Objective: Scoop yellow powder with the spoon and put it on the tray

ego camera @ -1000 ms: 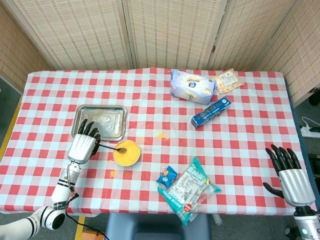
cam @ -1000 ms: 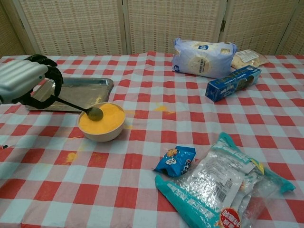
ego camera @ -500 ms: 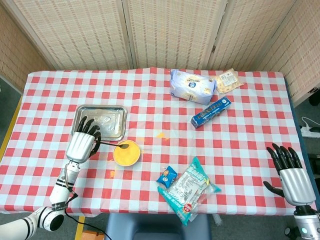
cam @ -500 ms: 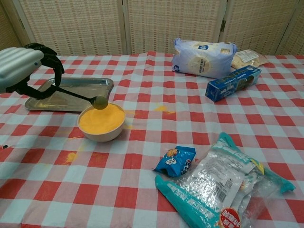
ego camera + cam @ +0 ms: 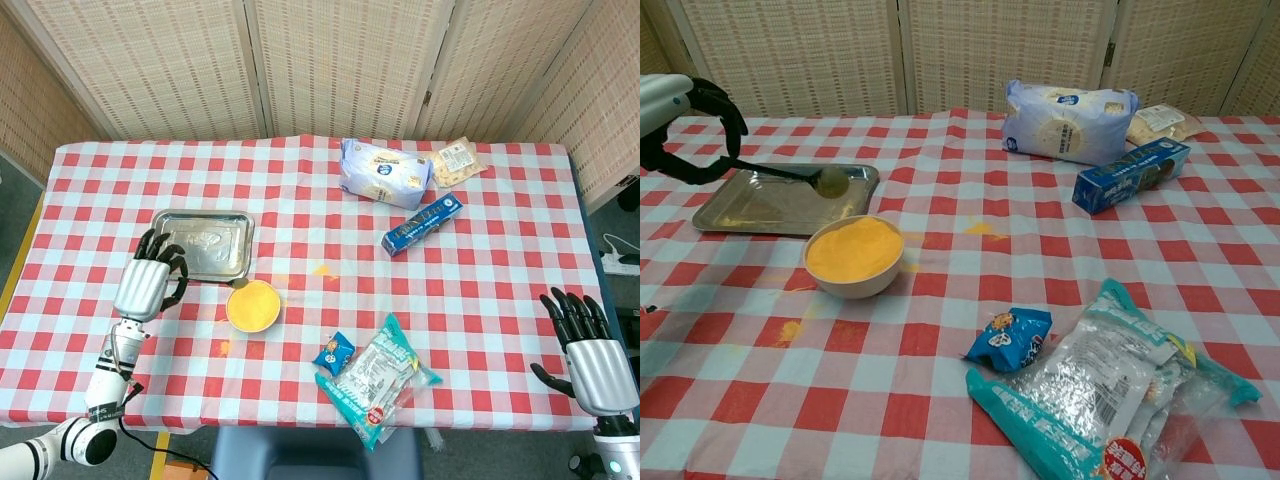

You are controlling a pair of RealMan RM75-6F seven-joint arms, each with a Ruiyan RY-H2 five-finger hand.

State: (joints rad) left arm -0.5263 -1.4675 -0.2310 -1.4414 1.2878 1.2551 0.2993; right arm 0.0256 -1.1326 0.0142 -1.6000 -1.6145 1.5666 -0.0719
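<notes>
My left hand (image 5: 150,281) (image 5: 670,112) grips the handle of a dark spoon (image 5: 830,181). The spoon's bowl carries only a film of yellow powder and hovers above the right end of the metal tray (image 5: 760,203) (image 5: 232,228). A white bowl (image 5: 853,262) (image 5: 253,305) full of yellow powder stands just in front of the tray's right corner, apart from the spoon. A few yellow traces lie on the tray's near left part. Off by the table's near right corner, my right hand (image 5: 586,350) has its fingers spread and holds nothing.
Yellow powder is spilled on the checked cloth (image 5: 322,268) and left of the bowl (image 5: 788,329). A white-blue bag (image 5: 385,172), a beige packet (image 5: 458,160) and a blue box (image 5: 422,223) lie at the back right. Snack packets (image 5: 375,377) lie at the front middle.
My left hand lifted the empty spoon away from the bowl and carried it back and left, over the tray. The right hand barely moved.
</notes>
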